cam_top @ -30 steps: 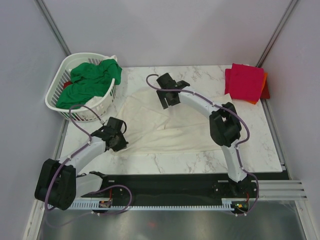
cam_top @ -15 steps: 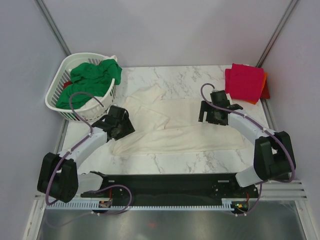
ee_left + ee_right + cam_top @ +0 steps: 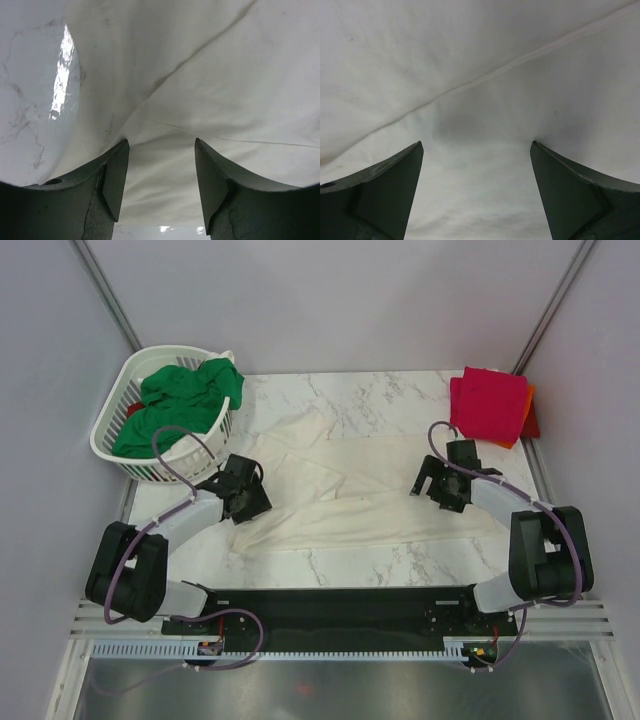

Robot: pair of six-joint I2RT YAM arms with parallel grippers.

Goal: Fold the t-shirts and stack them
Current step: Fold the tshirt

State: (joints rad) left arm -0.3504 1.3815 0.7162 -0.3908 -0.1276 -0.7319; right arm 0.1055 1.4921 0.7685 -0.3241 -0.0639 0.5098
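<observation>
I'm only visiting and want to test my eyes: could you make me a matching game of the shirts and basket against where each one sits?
Things:
1. green t-shirt
2. cream-white t-shirt
3. crimson-pink t-shirt
4. laundry basket

Places:
A. far right corner of the table
B. far left corner
C. inside the laundry basket
D. spread out mid-table

Pairs: 1-C, 2-D, 3-A, 4-B

Desk centre: spread t-shirt lies flat, left to right.
Far left corner: basket, crumpled t-shirt inside.
Far right corner: folded t-shirts, stacked.
</observation>
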